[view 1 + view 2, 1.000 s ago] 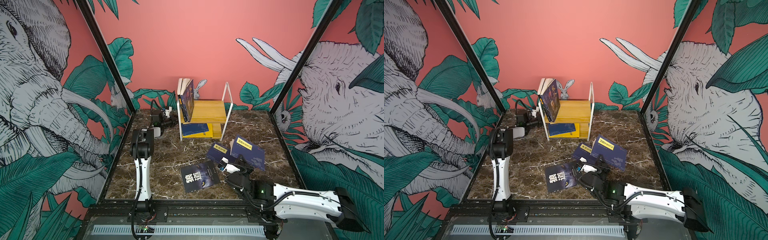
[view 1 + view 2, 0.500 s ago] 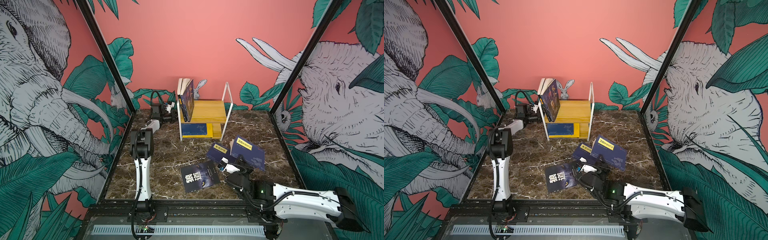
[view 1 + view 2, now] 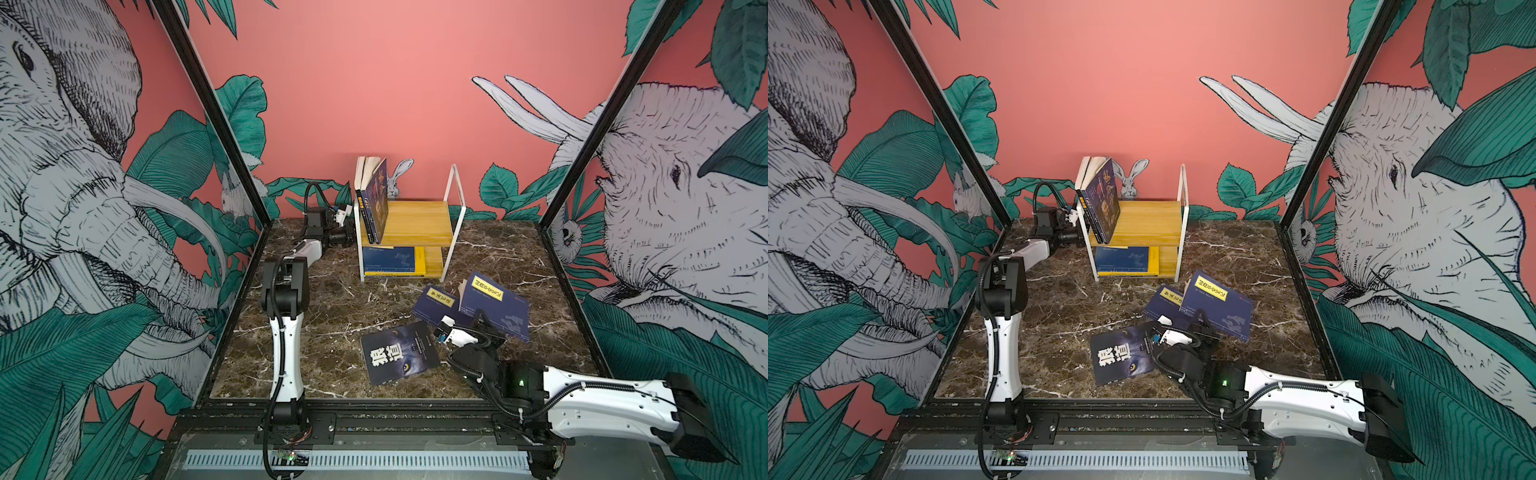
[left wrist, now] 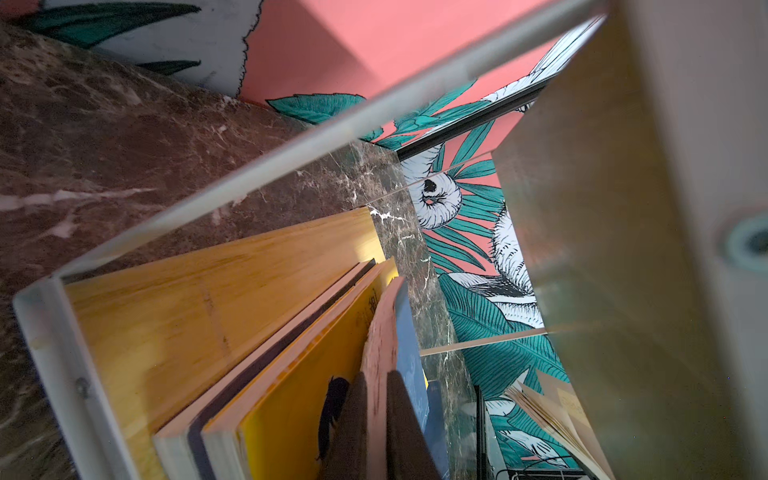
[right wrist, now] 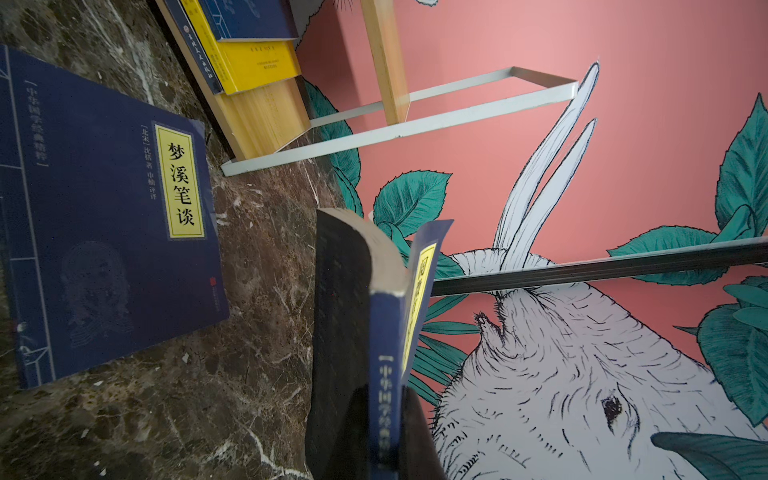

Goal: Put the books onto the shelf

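Note:
The shelf [image 3: 419, 220] stands at the back middle, with books [image 3: 374, 203] upright on its upper board. A stack lies on the lower board [image 4: 187, 299], a navy book [image 3: 388, 259] on top of a yellow one [image 4: 299, 395]. My left gripper [image 4: 376, 374] reaches in from the shelf's left side [image 3: 347, 235] and is shut on that navy book's page edge. My right gripper [image 5: 384, 399] is shut on the spine of a navy book with a yellow label [image 3: 494, 307], held tilted above the table. Another navy book [image 3: 436, 301] and a dark book with white characters [image 3: 399, 357] lie flat.
The shelf's white metal frame [image 4: 50, 353] sits close to my left gripper. The dark marble table [image 3: 332, 316] is enclosed by mural walls with black corner posts [image 3: 577, 166]. The flat navy book [image 5: 104, 216] lies beside my right gripper.
My left wrist has shifted a little toward the back wall beside the shelf, still holding the navy book. The right arm and its book have not moved.

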Robot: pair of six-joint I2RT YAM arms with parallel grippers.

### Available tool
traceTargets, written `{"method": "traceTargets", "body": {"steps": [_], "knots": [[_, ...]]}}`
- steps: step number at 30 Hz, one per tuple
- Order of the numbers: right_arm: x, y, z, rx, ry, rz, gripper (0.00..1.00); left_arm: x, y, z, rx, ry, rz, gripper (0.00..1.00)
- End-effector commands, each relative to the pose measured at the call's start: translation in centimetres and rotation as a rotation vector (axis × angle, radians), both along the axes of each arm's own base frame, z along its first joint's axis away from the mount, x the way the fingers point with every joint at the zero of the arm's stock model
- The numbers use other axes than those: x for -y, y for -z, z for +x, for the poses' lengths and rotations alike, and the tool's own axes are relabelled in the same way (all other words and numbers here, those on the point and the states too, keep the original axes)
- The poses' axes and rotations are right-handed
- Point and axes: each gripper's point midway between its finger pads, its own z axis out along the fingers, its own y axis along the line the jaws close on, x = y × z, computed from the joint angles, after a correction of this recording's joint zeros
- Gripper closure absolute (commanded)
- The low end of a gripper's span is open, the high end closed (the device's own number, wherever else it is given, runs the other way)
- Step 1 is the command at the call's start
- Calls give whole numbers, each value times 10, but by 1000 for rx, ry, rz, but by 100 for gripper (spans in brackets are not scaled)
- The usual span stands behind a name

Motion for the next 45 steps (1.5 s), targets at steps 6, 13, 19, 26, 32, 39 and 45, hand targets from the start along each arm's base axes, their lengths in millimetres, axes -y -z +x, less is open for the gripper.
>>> {"method": "traceTargets", "body": {"steps": [6,13,19,26,32,39,45], "knots": [[4,0,0,20,27,5,100,9,-8,-11,-17,44,-20,100],[3,2,1,16,24,-3,100,-6,-7,4,-62,-58,-32,100],[2,4,1,10,22,-14,100,-12,-3,15,-121,-115,-71,100],[2,4,1,10,23,-13,100,-5,-12,15,-141,-119,-109,100],[2,4,1,9,22,-15,100,0,-3,4,-146,-83,-97,100],[3,5,1,8,23,-15,100,-2,8,-4,-158,-70,-80,100],[3,5,1,7,22,-17,100,-3,2,2,-131,-70,-69,100]]}}
